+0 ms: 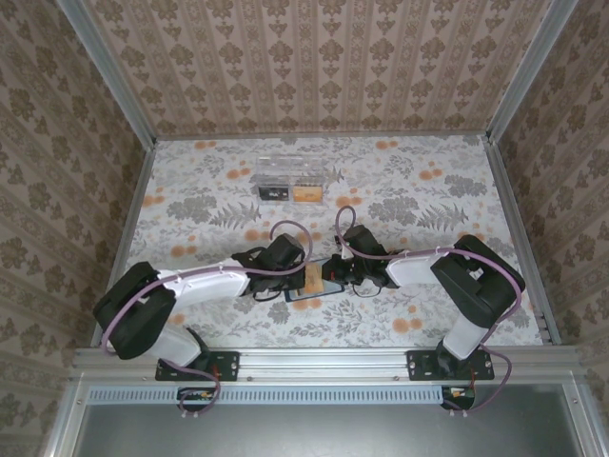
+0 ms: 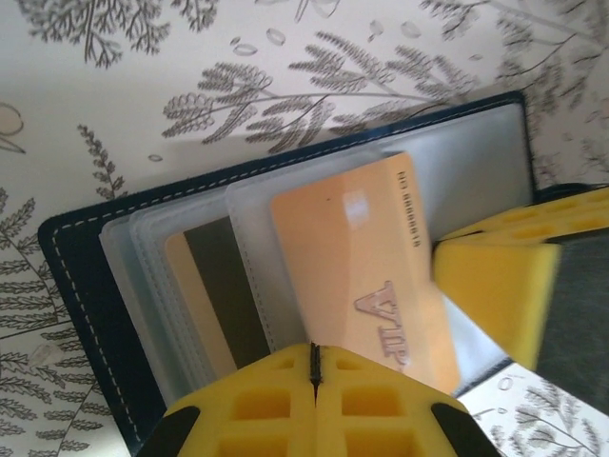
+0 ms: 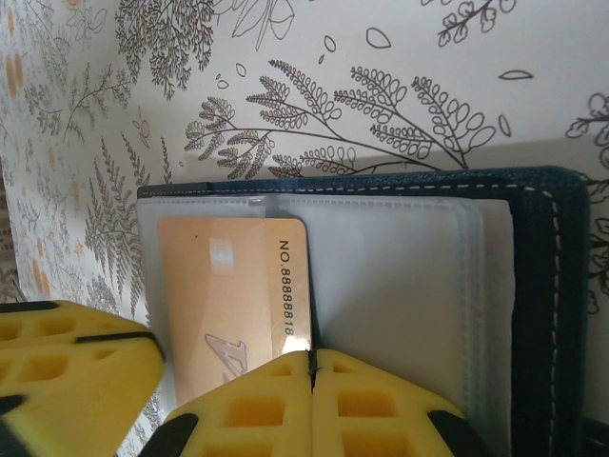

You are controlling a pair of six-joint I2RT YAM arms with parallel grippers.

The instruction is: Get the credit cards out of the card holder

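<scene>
Credit cards (image 2: 366,276) lie in the dark navy stitched folding card holder (image 2: 81,286), which is spread open and flat on the floral-patterned desk (image 1: 428,190), near its front edge between my two arms. The thin orange-tan plastic one stamped VIP lies askew over the clear plastic sleeves (image 3: 400,286), and much of its face looks bare. A second tan card with a dark stripe (image 2: 205,305) sits inside a sleeve beside it.

I judge these cards light, stiff and a little springy, with slick glossy faces. Pressing on a face would likely just skid. The hold belongs on an edge or corner that stands free of the sleeve, pulling along the card's length so it slides out rather than bends. The sleeves look soft and floppy and the holder light, so it would probably drag along unless something pins it down.

My left pincer (image 2: 314,367) has its yellow fingers (image 2: 266,409) pressed together, tips right at the near corner of the VIP card. Whether that corner is nipped between them I cannot tell. My right pincer (image 3: 311,367) is likewise pressed together, its tips at the card's numbered end where card and sleeve meet, and what it bears on I cannot tell either. Well back on the desk stands a clear plastic box (image 1: 285,169).
</scene>
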